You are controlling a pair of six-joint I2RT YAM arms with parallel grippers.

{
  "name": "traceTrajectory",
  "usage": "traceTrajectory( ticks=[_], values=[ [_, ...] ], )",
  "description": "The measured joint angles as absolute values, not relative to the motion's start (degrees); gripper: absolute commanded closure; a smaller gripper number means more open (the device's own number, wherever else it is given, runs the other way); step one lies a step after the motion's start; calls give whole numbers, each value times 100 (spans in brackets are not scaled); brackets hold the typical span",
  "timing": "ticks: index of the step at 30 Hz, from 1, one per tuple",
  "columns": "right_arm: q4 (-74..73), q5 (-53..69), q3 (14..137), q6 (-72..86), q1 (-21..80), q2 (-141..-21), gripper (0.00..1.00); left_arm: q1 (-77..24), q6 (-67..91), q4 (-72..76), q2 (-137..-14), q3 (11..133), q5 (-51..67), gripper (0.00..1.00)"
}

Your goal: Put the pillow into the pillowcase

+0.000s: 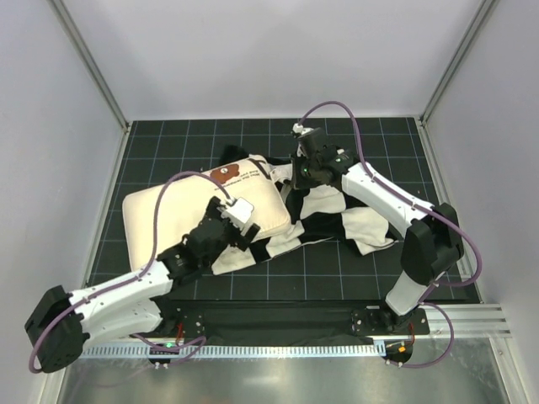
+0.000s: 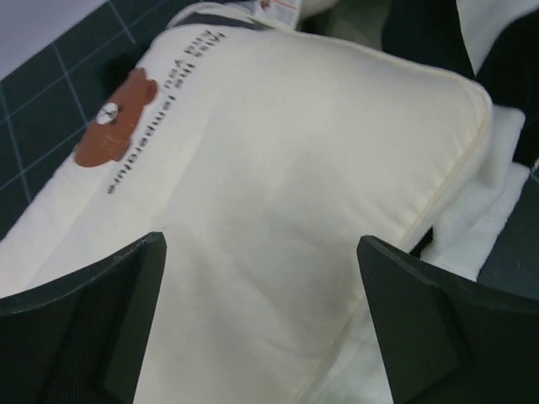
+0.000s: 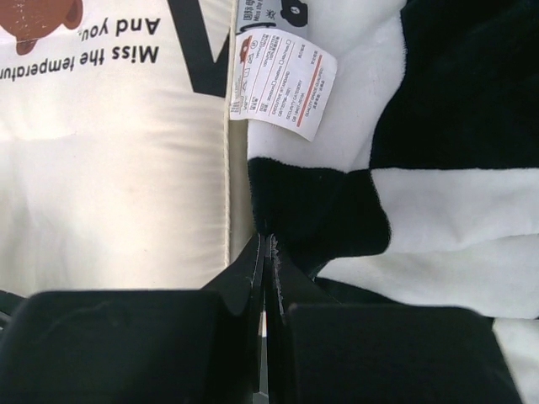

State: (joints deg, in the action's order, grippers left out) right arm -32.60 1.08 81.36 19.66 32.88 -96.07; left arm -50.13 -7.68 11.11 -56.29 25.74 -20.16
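Left gripper (image 2: 261, 246), spread wide, faces the pillow (image 2: 278, 168) lying directly ahead, while right gripper (image 3: 266, 244), beyond its far corner, pinches the pillowcase (image 3: 438, 210) edge.

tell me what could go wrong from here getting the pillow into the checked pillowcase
1. The right gripper pinches only a thin edge of the pillowcase; the plush cloth could slip out when pulled.
2. The left gripper is open over the pillow, gripping nothing, and most of the pillow lies outside the pillowcase. A push might slide it across the grid mat or bunch the pillowcase instead of feeding it in.
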Motion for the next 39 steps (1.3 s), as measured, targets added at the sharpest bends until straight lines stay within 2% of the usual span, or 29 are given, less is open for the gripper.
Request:
traceTrajectory(
  ticks=[6, 13, 16, 23, 29, 32, 33, 34, 35, 36, 39],
  values=[
    [-3260, 255, 8136, 1846, 3288, -9607, 96, -4941, 270, 45, -5371, 4040, -3081, 0],
    [-3262, 263, 8138, 1772, 3288, -9607, 96, -4678, 1933, -1859, -7054, 6785, -3415, 0],
    [-3262, 257, 8143, 1763, 3288, -9607, 96, -4674, 2624, -2480, -7804, 7190, -3114, 0],
    [-3264, 250, 8143, 1763, 3288, -9607, 96, -4421, 3817, -3159, -8982, 7212, -2436, 3],
    [-3264, 246, 8143, 1763, 3288, -9607, 96, -3813, 4278, -2971, -9664, 7216, -1970, 21],
    [-3264, 228, 8143, 1763, 3288, -9607, 96, -3708, 4335, -2871, -9795, 7277, -1844, 47],
    [-3262, 228, 8143, 1763, 3288, -9607, 96, -3684, 4338, -2814, -9832, 7301, -1811, 64],
    [-3262, 228, 8143, 1763, 3288, -9607, 96, -3660, 4353, -2738, -9852, 7314, -1787, 74],
    [-3262, 226, 8143, 1763, 3288, -9607, 96, -3640, 4311, -2652, -9859, 7314, -1767, 91],
    [-3262, 226, 8143, 1763, 3288, -9607, 96, -3627, 4259, -2567, -9859, 7312, -1743, 100],
    [-3262, 213, 8143, 1763, 3288, -9607, 96, -3623, 3833, -2281, -9800, 7229, -1772, 100]
  ],
)
